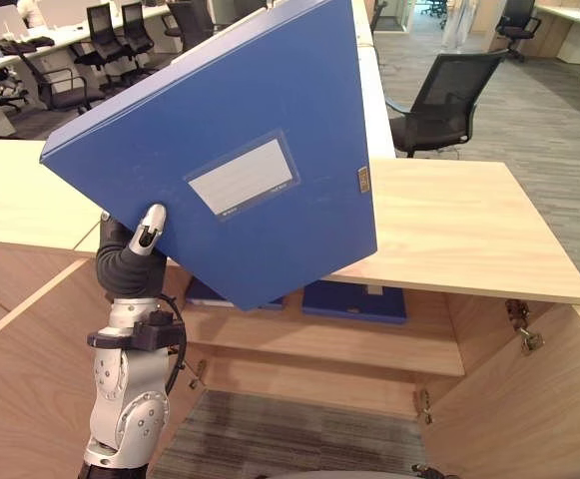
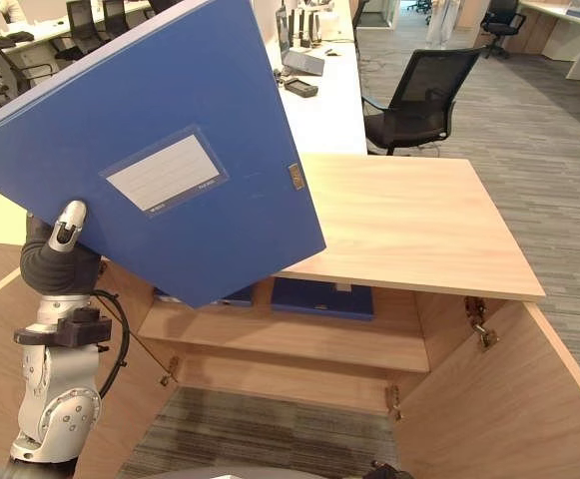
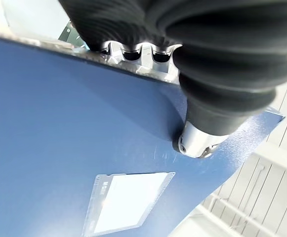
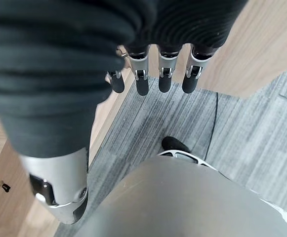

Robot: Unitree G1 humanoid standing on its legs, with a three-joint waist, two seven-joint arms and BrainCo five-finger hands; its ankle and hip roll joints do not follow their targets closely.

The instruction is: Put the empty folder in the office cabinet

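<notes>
Fingers (image 3: 133, 53) around tilted blue folder (image 1: 240, 130)

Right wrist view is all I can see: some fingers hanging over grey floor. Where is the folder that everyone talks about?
Observer: The robot's left hand holds the blue folder up, tilted, with its thumb pressed on the front face near a lower corner.
Operator: Is the cabinet open?
Observer: Yes. The cabinet stands open below the folder, with its doors swung out towards the robot.
Operator: Is anything inside?
Observer: Two other folders, also blue, lie flat on its shelf.
</notes>
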